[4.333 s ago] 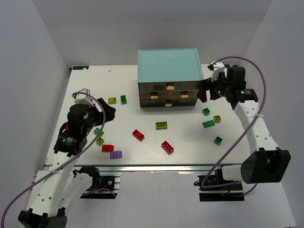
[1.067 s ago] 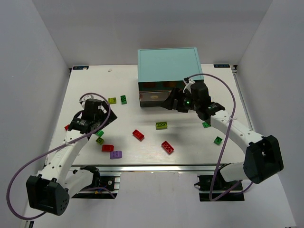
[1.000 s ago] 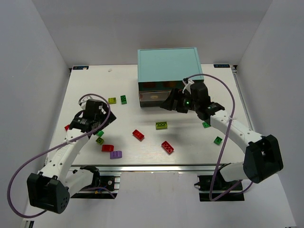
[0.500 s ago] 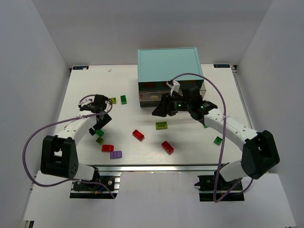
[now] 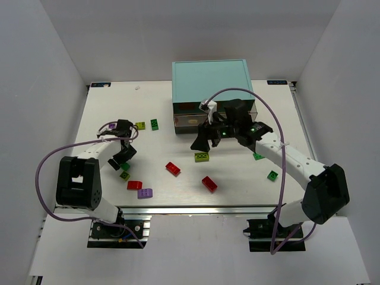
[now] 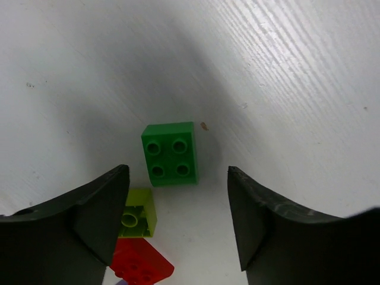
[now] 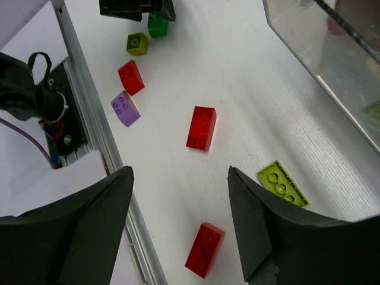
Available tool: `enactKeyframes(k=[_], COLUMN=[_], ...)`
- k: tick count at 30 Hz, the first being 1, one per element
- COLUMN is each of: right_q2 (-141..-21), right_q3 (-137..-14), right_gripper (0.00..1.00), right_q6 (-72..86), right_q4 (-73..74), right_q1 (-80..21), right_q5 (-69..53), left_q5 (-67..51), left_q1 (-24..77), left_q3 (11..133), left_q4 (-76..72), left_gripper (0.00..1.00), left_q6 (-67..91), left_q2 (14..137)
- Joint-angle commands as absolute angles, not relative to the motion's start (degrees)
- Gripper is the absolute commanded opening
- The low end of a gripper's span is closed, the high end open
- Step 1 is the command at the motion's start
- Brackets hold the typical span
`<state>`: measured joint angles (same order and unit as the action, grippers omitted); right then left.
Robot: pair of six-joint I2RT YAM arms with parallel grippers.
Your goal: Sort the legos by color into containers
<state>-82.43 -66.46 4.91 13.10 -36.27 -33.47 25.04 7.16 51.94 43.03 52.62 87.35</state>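
Observation:
Legos lie scattered on the white table (image 5: 178,107). My left gripper (image 5: 122,156) hangs open just above a dark green brick (image 6: 170,154), which sits ahead of the fingertips with nothing between them. A yellow-green brick (image 6: 136,214) and a red brick (image 6: 141,267) lie by its left finger. My right gripper (image 5: 202,140) is open and empty, in front of the cabinet (image 5: 209,80) and over a flat yellow-green brick (image 7: 282,183). Below it lie two red bricks (image 7: 201,127) (image 7: 205,249) and a purple brick (image 7: 125,108). A see-through drawer (image 7: 332,53) shows at the top right.
A yellow-green brick (image 5: 140,125) and a green one (image 5: 154,124) lie at the back left. Two more green bricks (image 5: 257,156) (image 5: 272,175) lie at the right, under the right arm. The table's metal front rail (image 7: 89,119) is close to the red and purple bricks.
My right gripper has swung left and forward from the cabinet's front to above the flat yellow-green brick. The left arm has folded inward, its gripper coming down and forward to the green brick.

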Motion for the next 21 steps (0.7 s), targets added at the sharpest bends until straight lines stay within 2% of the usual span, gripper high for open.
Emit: enactKeyframes(k=[1, 5, 8, 11, 12, 15, 16, 19, 21], right_q2=[-78.58, -76.91, -75.94, -75.24, -74.80, -73.74, -73.39, -71.11, -70.14], right_q3=[-65.31, -64.34, -64.34, -64.42, -64.68, -66.79, -67.49, -68.64, -69.87], right_gripper=[0.69, 0.66, 0.66, 0.65, 0.61, 0.41, 0.25, 0.00, 0.00], right_q6=[-2.63, -6.32, -8.43, -10.10, -10.98, -14.58, -15.81, -16.44, -15.12], right_q4=[13.89, 13.36, 13.36, 13.27, 13.27, 13.62, 13.71, 12.92, 13.79], right_q1=[-36.30, -36.21, -36.12, -35.95, -35.86, -35.33, -35.07, -33.84, -32.44], right_q5=[-33.14, -32.17, -31.21, -30.06, -29.71, -27.51, -25.94, -23.83, -22.33], left_q5=[24.00, 22.94, 22.59, 22.50, 22.50, 21.54, 19.88, 16.10, 8.38], left_q1=[6.24, 5.63, 5.01, 4.48, 4.48, 4.48, 4.48, 5.62, 6.15], left_q3=[50.45, 50.18, 50.80, 51.41, 51.76, 54.57, 56.76, 60.19, 62.66], left_q4=[40.35, 38.06, 37.71, 37.53, 37.70, 38.14, 38.14, 37.01, 33.15], left_gripper=[0.75, 0.65, 0.64, 0.50, 0.34, 0.16, 0.08, 0.00, 0.00], left_q6=[53.17, 52.91, 52.30, 51.77, 51.07, 48.26, 47.21, 42.64, 40.52], left_q2=[88.41, 90.26, 91.40, 91.23, 91.06, 88.16, 87.02, 81.14, 77.63])
